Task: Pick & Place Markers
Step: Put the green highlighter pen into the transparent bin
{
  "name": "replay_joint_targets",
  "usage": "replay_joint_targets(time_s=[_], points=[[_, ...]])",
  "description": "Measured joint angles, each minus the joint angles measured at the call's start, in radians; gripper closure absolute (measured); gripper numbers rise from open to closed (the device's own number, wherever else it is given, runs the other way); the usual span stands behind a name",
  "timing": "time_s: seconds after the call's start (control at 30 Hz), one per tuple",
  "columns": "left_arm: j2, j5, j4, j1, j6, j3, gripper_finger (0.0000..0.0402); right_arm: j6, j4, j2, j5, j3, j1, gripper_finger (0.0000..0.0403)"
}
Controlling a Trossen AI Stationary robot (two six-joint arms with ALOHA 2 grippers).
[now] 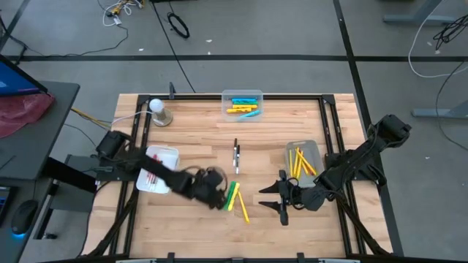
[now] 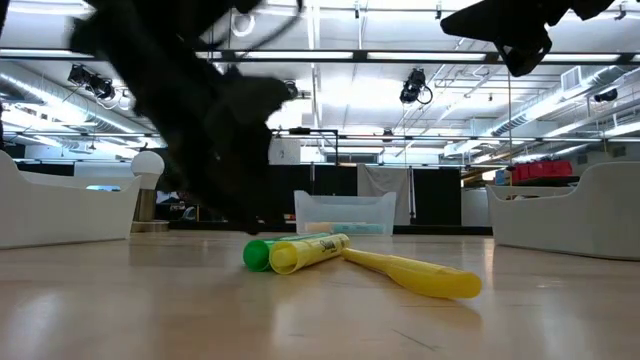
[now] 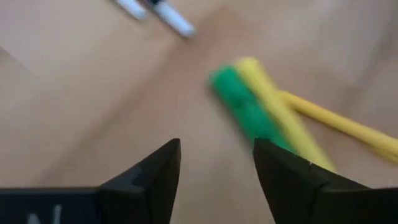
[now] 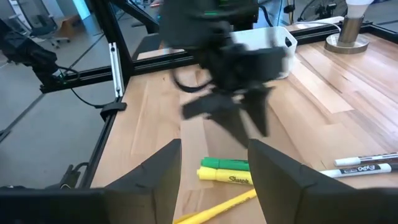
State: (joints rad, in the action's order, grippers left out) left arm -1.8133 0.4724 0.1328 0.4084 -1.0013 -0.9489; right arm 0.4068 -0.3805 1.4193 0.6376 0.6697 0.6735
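Wood table [image 1: 197, 139] | green marker [image 1: 229, 194] loose | left hand [image 1: 218, 199] open | right hand [image 1: 276, 199] open

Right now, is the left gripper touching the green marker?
Apart. In the left wrist view, one finger of the open left gripper hovers over the near end of the green marker.

You look down on a pale wooden table [image 1: 197, 139] of butcher-block strips, its satin sheen catching ceiling light in the low view. The green highlighter [image 2: 258, 253] and yellow highlighter [image 2: 308, 250] show smooth plastic barrels. A translucent plastic bin [image 1: 242, 96] sits opposite opaque white plastic trays [image 1: 162, 157]. The left gripper [image 3: 214, 165] looks matt black.
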Motion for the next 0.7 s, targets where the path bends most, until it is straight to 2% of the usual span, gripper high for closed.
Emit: replay_joint_targets(time_s=[0.17, 0.3, 0.47, 0.7], points=[[-0.029, 0.178, -0.077, 0.137, -0.113, 0.000, 0.0187, -0.001, 0.000, 0.000, 0.001, 0.000, -0.007, 0.0215], [-0.078, 0.282, -0.121, 0.181, -0.165, 0.000, 0.0191, -0.001, 0.000, 0.000, 0.001, 0.000, -0.019, 0.0215], [-0.143, 0.292, -0.207, 0.162, -0.170, 0.000, 0.0195, -0.001, 0.000, 0.000, 0.001, 0.000, -0.032, 0.0215], [-0.148, 0.282, -0.203, 0.126, -0.167, 0.000, 0.0195, -0.001, 0.001, 0.000, 0.001, 0.000, -0.032, 0.0215]])
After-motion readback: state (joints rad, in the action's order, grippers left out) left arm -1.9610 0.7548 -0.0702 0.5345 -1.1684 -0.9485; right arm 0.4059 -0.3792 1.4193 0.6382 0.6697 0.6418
